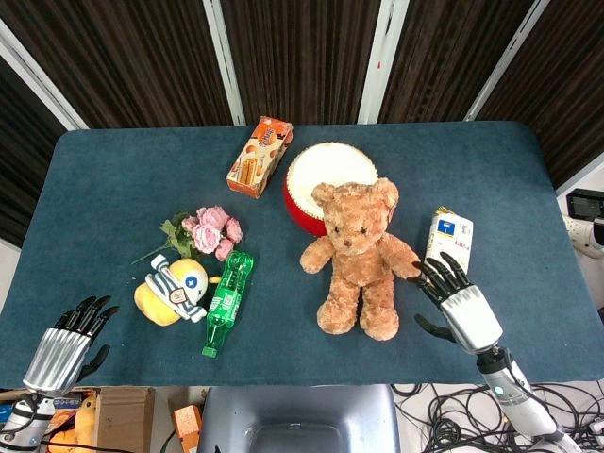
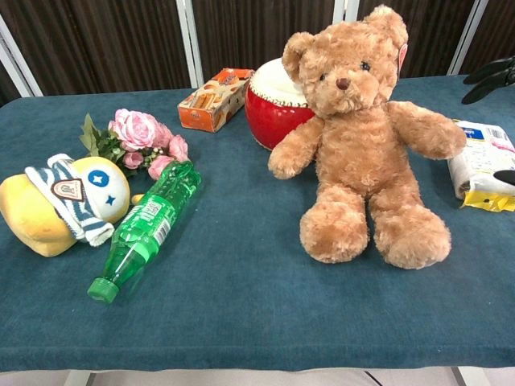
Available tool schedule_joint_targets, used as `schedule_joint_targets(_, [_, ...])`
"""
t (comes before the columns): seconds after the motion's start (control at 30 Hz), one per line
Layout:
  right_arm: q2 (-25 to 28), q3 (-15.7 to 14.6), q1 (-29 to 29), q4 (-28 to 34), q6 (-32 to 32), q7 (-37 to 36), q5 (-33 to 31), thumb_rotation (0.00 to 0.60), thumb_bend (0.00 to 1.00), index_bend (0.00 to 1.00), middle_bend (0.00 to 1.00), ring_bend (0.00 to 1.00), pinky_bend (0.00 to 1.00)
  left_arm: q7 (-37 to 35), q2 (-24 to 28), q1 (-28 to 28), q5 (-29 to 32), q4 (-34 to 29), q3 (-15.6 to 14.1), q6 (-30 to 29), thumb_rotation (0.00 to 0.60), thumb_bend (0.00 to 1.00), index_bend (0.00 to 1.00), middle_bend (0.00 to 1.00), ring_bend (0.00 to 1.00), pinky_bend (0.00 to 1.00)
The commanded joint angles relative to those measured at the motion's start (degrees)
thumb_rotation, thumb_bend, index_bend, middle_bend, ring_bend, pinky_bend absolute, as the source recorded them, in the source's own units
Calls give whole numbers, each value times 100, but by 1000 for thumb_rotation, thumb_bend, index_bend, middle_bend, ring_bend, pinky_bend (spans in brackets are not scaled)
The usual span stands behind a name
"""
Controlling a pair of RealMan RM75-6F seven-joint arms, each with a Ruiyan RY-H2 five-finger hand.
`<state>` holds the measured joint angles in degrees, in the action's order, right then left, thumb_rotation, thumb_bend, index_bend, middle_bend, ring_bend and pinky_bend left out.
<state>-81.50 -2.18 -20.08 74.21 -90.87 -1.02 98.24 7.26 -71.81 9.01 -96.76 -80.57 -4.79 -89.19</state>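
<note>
Near the middle of the blue bench [image 1: 113, 179] sits your nearest item: one teddy bear [image 1: 359, 260], tan plush, seated upright with legs stretched toward you, arms spread, dark nose and eyes, a tag at one ear in the chest view. Its back leans just beside a red drum with a cream top [image 1: 316, 175].

Your right hand [image 1: 458, 302] hovers just off the bear's outstretched arm, fingers [image 1: 436, 274] spread wide and holding nothing; the fingertips lie over the lower end of a white-and-yellow snack packet [image 1: 448, 247], though you cannot tell whether they touch it. Bear and fingers are close but apart.

Your left hand [image 1: 64, 347] hangs at the near left corner of the bench, fingers parted, empty, well apart from the bear.

Also listed: yellow plush toy with striped shirt [image 1: 173, 291], green bottle lying flat [image 1: 226, 302], pink flowers [image 1: 208, 231], orange box [image 1: 260, 156].
</note>
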Motion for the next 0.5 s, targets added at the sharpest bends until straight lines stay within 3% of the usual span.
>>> schedule_joint_targets(0.03, [-341,296,25,-488,52,-116,-256,600,139,311,153,97,97,-17,-1,-12,26,5,20,20,600,342,239,153,137,353])
schedule_joint_targets(0.5, [-1159,819,-173,-2007,477,-685,-837,600,135,341,153,97,97,-97,59,-44,9,-109,44,126,600,339,219,158,144,361])
